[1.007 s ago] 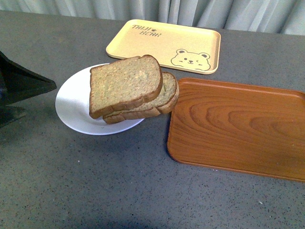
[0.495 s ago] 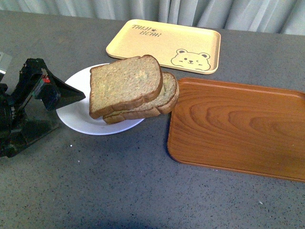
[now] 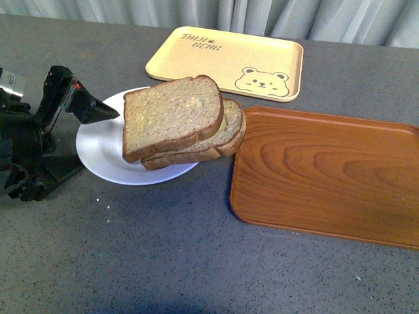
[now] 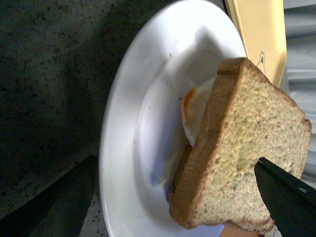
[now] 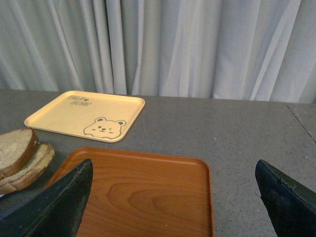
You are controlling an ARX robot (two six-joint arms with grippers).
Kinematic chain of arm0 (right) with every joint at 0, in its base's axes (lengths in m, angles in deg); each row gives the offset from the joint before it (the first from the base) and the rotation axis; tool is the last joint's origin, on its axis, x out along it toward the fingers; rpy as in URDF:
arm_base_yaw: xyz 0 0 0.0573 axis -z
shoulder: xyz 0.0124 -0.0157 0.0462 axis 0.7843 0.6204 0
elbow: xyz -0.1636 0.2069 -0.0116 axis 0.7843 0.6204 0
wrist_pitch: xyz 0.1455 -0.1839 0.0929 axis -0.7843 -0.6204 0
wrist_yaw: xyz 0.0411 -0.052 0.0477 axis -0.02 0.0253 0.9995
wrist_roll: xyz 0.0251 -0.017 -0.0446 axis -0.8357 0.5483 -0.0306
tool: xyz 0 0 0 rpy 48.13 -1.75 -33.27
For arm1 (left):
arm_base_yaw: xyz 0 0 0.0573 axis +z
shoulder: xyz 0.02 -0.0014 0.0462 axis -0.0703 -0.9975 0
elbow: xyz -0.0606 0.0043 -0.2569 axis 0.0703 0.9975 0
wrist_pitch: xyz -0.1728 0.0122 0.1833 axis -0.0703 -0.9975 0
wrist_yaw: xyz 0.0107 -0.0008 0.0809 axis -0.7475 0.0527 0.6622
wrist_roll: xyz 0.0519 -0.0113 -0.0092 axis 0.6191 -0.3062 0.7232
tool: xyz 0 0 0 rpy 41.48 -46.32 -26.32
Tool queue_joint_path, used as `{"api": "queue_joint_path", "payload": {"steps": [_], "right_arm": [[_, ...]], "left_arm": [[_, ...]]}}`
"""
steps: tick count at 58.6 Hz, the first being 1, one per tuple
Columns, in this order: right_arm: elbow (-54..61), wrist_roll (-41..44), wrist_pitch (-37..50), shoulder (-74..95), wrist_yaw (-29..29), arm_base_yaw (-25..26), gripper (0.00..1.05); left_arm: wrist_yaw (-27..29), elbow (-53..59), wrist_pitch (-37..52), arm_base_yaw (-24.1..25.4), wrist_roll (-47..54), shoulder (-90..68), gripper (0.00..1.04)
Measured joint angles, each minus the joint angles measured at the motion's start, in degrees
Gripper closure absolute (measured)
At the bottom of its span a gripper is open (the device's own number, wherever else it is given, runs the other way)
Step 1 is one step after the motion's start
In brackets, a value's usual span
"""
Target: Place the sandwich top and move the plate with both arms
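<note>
The left hand (image 3: 88, 111) gapes wide at the left rim of the plate (image 3: 98, 147), gripping nothing. The sandwich top (image 3: 171, 114) lies askew on the egg slice (image 3: 226, 131) on that plate. The right hand (image 5: 174, 167) hangs spread and empty above the wooden tray (image 5: 148, 192).

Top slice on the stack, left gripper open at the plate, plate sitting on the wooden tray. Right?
No. The plate sits on the grey table beside the wooden tray, not on it, as the front view shows. Rest holds: sandwich top on the stack, left gripper open at the plate.
</note>
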Motion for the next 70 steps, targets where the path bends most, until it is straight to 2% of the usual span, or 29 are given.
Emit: {"api": "queue_joint_path", "payload": {"steps": [29,36,50,70], "right_arm": [[0.0,0.0,0.0,0.0,0.0,0.0,0.09],[0.0,0.0,0.0,0.0,0.0,0.0,0.09],[0.0,0.0,0.0,0.0,0.0,0.0,0.09],[0.0,0.0,0.0,0.0,0.0,0.0,0.09]], "left_arm": [[1.2,-1.6,4.3,0.7,-8.9,-3.4,0.09],[1.3,-0.9,5.2,0.4,-10.1,-3.7,0.14],[1.2,0.6,6.7,-0.1,-12.3,-4.2,0.41],[0.7,1.9,7.5,-0.1,-13.2,-4.1,0.95]]}}
